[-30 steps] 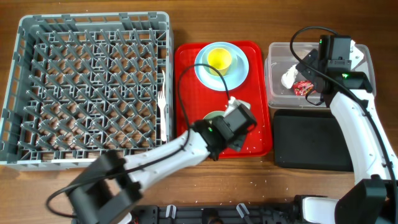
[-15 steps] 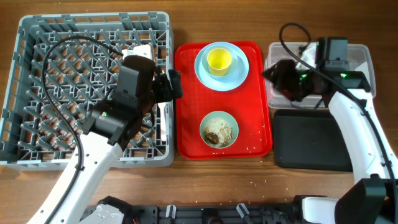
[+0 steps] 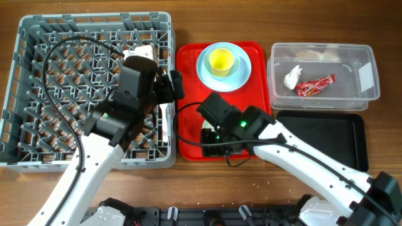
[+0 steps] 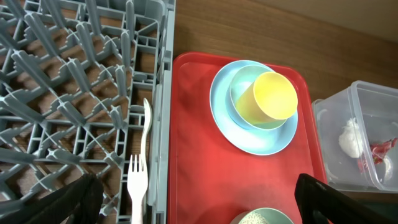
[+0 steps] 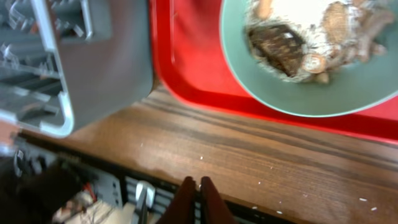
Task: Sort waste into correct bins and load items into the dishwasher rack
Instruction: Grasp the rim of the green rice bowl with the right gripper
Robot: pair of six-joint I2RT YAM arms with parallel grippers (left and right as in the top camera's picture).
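Note:
The grey dishwasher rack [image 3: 25, 94] fills the left. A white fork [image 3: 162, 110] [image 4: 140, 163] lies along its right side. My left gripper [image 3: 171, 85] [image 4: 198, 196] hovers open over the rack's right wall, holding nothing. On the red tray [image 3: 188, 81] a yellow cup [image 3: 221, 59] sits in a mint bowl on the light-blue plate [image 3: 244, 70]. My right gripper [image 5: 199, 198] is shut and empty, above the red tray's front part. Behind it is a mint bowl [image 5: 323, 93] of food scraps [image 5: 298, 37]. The clear tub [image 3: 370, 63] holds a white tissue [image 3: 292, 76] and a red wrapper [image 3: 316, 85].
The black tray [image 3: 326, 141] sits in front of the clear tub. My right arm [image 3: 251, 129] crosses the red tray's front half and hides most of the food bowl from overhead. White crumbs dot the wood near the front edge [image 3: 257, 185].
My left arm has swung from the red tray to the rack's right side and opened. My right arm left the clear tub, came over the tray's front and shut.

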